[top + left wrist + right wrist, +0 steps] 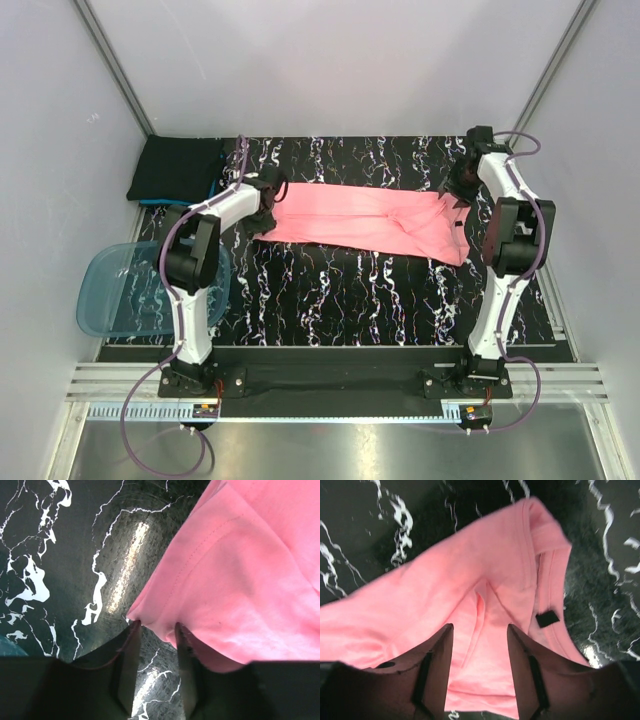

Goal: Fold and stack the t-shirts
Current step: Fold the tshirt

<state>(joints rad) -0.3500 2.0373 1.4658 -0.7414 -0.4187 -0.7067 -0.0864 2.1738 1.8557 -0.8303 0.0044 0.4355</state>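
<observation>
— What is carried on the black marbled surface (330, 290)?
— The salmon-pink t-shirt (360, 222) is laid as a long band across its far half. A blue tub (110, 295) is seen at the left edge, and a black t-shirt (175, 168), possibly with teal beneath, in the far-left corner.
— And the jaws?
— The left jaws are spread at the pink shirt's left end; the right jaws are spread over its collar, beside the neck label (547, 619).

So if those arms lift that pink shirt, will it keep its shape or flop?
Probably floppy: the pink t-shirt puckers into a ridge between the right fingers. Likely light, being thin cloth. It may slide easily on the glossy tabletop.
</observation>
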